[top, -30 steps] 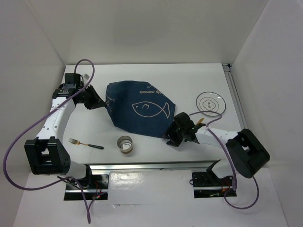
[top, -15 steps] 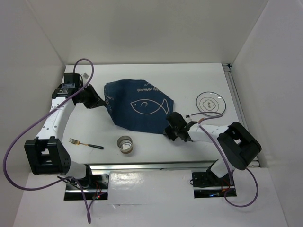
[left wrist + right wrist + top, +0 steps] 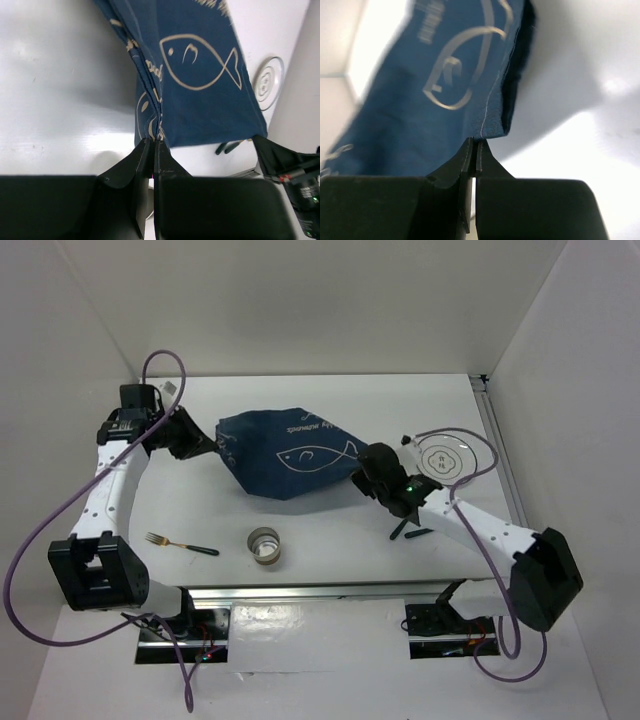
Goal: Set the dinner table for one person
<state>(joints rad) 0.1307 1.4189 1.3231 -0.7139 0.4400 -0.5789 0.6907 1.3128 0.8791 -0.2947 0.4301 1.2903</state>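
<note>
Right gripper (image 3: 360, 477) has swung to the 3 o'clock corner of the mat (image 3: 285, 465) and pinched shut on it, left gripper (image 3: 205, 446) clamped on the 9 o'clock corner, slung over the dinner table (image 3: 330, 400); risk: the thin edge grip slips if the arms pull unevenly.
</note>
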